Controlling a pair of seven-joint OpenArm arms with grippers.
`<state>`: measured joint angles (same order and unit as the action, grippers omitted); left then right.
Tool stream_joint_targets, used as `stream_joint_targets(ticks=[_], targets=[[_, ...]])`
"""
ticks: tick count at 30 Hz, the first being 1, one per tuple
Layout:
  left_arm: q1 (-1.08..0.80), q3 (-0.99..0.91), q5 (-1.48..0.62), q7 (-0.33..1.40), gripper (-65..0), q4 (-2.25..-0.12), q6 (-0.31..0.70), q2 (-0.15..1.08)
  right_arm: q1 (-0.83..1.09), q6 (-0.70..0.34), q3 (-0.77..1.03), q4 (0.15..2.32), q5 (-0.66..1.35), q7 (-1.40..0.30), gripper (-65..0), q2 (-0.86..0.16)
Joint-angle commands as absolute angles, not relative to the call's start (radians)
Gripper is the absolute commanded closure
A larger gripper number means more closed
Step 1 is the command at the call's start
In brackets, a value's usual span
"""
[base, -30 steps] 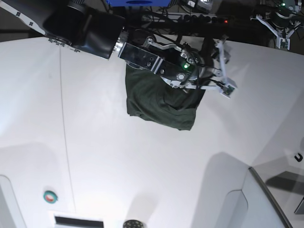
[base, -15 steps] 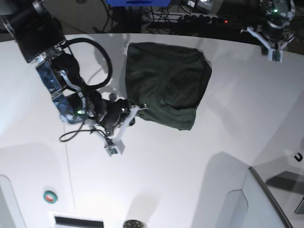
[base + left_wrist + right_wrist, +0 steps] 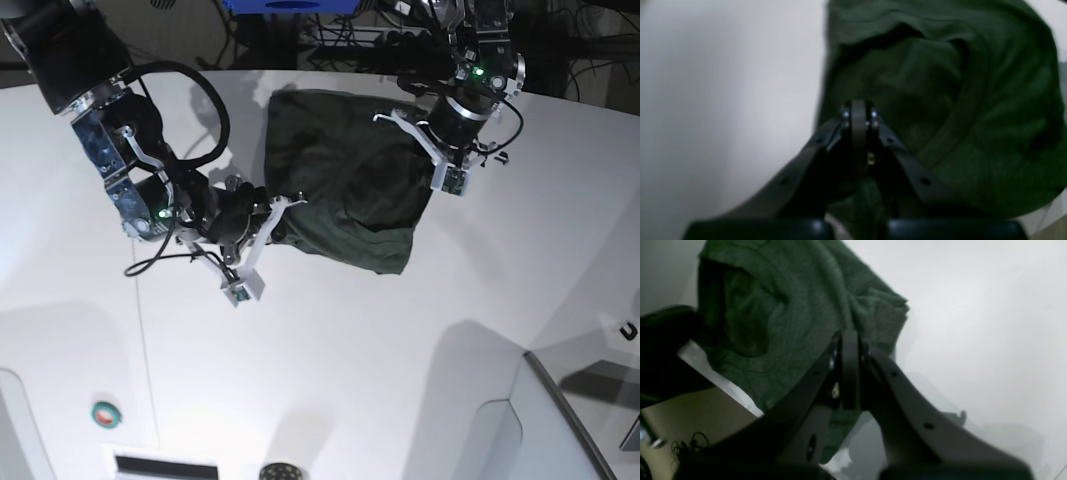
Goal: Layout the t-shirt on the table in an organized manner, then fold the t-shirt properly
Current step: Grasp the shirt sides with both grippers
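Observation:
The dark green t-shirt [image 3: 340, 185] lies folded into a rough rectangle near the far edge of the white table [image 3: 330, 350]. My right gripper [image 3: 276, 226] sits low at the shirt's near left corner. In the right wrist view its jaws [image 3: 848, 340] are shut in front of the t-shirt [image 3: 790, 306], with no cloth seen between them. My left gripper [image 3: 428, 150] hangs over the shirt's far right edge. The left wrist view shows its jaws [image 3: 858, 111] shut above the wrinkled t-shirt [image 3: 957, 100], also with nothing seen in them.
A thin dark seam [image 3: 140, 300] runs down the table's left side. A small green round thing [image 3: 105, 412] and a dark slot [image 3: 165, 465] sit at the near left. A grey housing [image 3: 560, 420] fills the near right corner. Cables lie beyond the table's far edge.
My right arm swung from over the shirt's far edge to its near left corner, and its jaws closed. My left arm came in from the far right to the shirt's right edge.

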<state>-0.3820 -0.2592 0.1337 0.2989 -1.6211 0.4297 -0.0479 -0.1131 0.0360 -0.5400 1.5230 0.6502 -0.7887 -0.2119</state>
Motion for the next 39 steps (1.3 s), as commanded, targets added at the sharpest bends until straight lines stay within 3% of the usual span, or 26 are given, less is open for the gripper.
stream_joint_targets(ticks=[1, 6, 9, 15, 20, 23, 30, 33, 35, 36, 39], targets=[[-0.366, -0.265, 0.131, 0.283, 0.0, -1.595, 0.423, -0.039, -0.131, 0.030, -0.536, 1.521, 0.654, -0.756, -0.6, -0.214], [-0.344, -0.265, 0.130, 0.280, 0.0, -1.446, 0.401, 0.008, -0.133, 0.027, -0.539, 1.415, 0.654, -0.677, -0.5, -0.213], [-0.355, -0.265, 0.130, 0.278, 0.0, -1.442, 0.331, 0.016, -0.140, 0.027, -0.538, 1.316, 0.654, -0.610, -0.3, -0.209], [-0.366, -0.265, 0.130, 0.278, 0.0, -1.452, 0.325, 0.030, -0.142, 0.027, -0.536, 1.313, 0.659, -0.579, -0.2, -0.214], [-0.390, -0.265, 0.117, 0.285, 0.0, -1.575, 0.325, 0.027, -0.081, 0.027, -0.535, 1.523, 0.659, -0.581, -0.3, -0.228], [-0.404, -0.265, 0.064, 0.294, 0.0, -1.692, 0.326, 0.027, -0.076, 0.027, -0.535, 1.521, 0.659, -0.588, -0.5, -0.228], [-0.415, -0.277, -0.102, 0.568, 0.0, -1.877, 0.326, 0.120, -0.053, 0.027, -0.535, 1.471, 0.659, -0.590, -0.2, -0.254], [-0.386, -0.334, -0.130, 0.581, -33.6, -1.816, 0.328, 0.139, -0.042, 0.027, -0.535, 1.475, 0.659, -0.590, -0.2, -0.266], [-0.366, -0.378, -0.153, 0.581, -51.8, -1.753, 0.337, 0.147, -0.038, 0.027, -0.535, 1.475, 0.659, -0.588, -0.2, -0.266], [-0.351, -0.384, -0.173, 0.581, -56.1, -1.715, 0.361, 0.157, -0.038, 0.027, -0.536, 1.475, 0.659, -0.588, -0.2, -0.266], [-0.295, -0.384, -0.236, 0.581, -57.1, -1.587, 0.472, 0.182, -0.038, 0.027, -0.539, 1.474, 0.659, -0.588, -0.2, -0.266]])
